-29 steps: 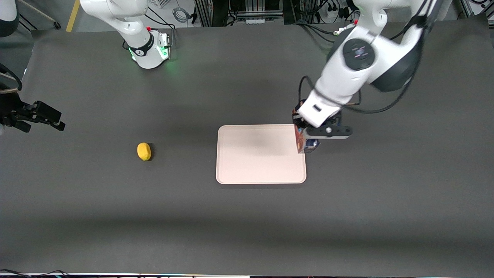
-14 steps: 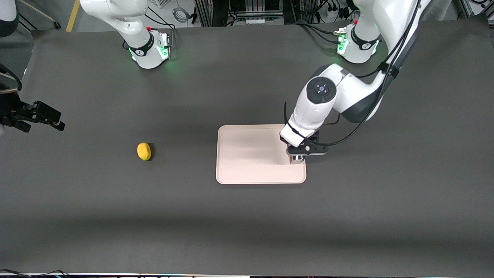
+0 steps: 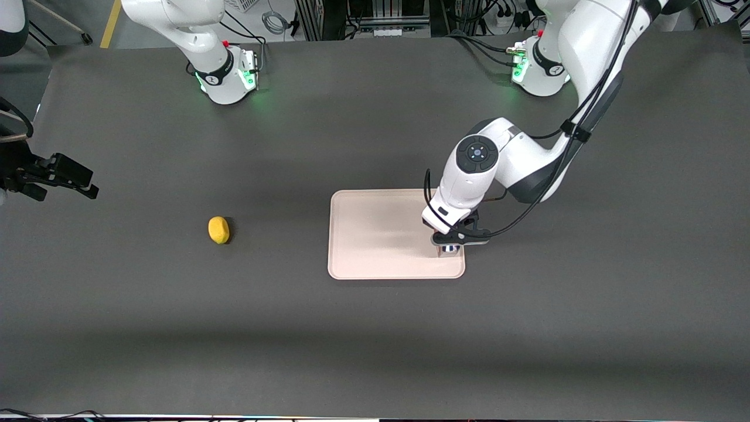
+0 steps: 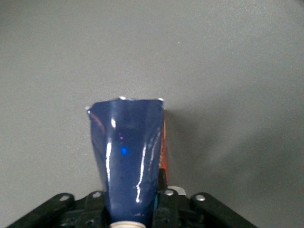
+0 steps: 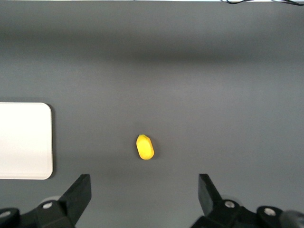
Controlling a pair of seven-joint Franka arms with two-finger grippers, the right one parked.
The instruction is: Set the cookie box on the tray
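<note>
Two fingers point(image 4: 164, 187) pinch the glossy navy cardboard cookie box point(image 4: 127, 152) above the smooth, rounded-corner tray point(image 3: 375, 246)

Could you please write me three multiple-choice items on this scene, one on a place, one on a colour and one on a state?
1. Where is the gripper?
A. Over the tray's corner toward the working arm's end, nearer the front camera
B. Over the yellow lump
C. Over bare table by the arm's base

2. What colour is the small rounded lump lying on the table?
A. Green
B. Yellow
C. Red

3. What is the state of the cookie box?
A. Lying free on the table
B. Lying free mid-tray
C. Gripped between the fingers

Answers:
1 A, the front view shows the gripper above that tray corner.
2 B, it shows yellow in the front and right wrist views.
3 C, the left wrist view shows the dark blue box clamped between the fingers.
</note>
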